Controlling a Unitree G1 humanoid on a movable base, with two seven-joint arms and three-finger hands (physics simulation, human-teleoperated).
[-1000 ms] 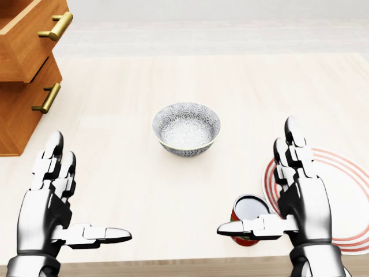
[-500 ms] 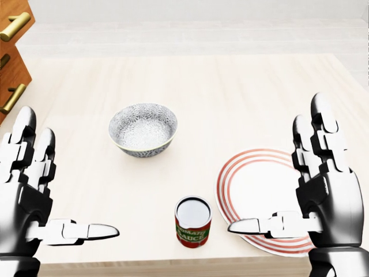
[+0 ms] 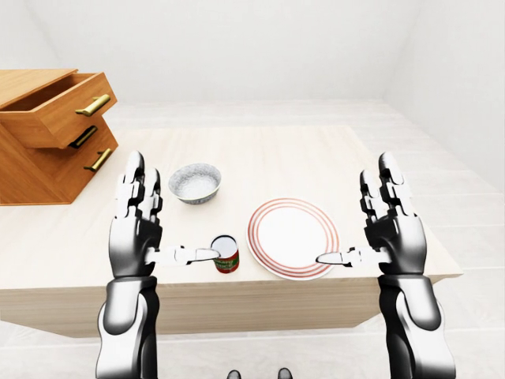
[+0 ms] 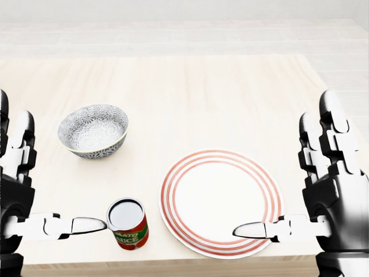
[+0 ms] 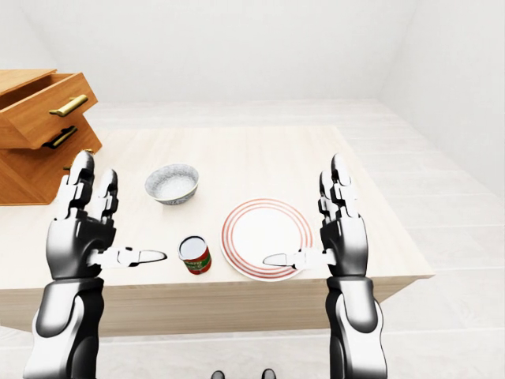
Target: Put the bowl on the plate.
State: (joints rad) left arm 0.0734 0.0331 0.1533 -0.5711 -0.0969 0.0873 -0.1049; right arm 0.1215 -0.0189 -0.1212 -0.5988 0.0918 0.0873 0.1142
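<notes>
Found the bowl [image 4: 93,131] upright and empty on the pale wooden table [image 4: 219,86], at the upper left of the head view, well apart from the red-ringed plate [image 4: 222,199] lying flat and bare at lower centre. Noted a tomato sauce can [image 4: 128,223] standing upright below the bowl, near the plate's left rim and close to the table's bottom edge. Saw only a slice of the left hand [image 3: 136,229] in the head view, cut off by the left border; got it whole in the two eye views, raised and spread wide, fingers pointing up, thumb stretched to the right, holding nothing. Found the right hand [image 3: 394,233] the same way: spread wide, fingers up, thumb reaching left, nothing in its grasp. Read the left thumb [image 5: 146,256] as overlapping the can's rim in the head and left-eye views, yet caught a clear gap between thumb tip and can in the right-eye view. Could not tell from any view whether the right thumb [image 4: 256,230], drawn across the plate's lower right rim, touched it. Picked up in the eye views alone a wooden drawer cabinet [image 3: 39,158] at the table's left side, with its top drawer [image 3: 63,106] pulled open and brass handles showing.
</notes>
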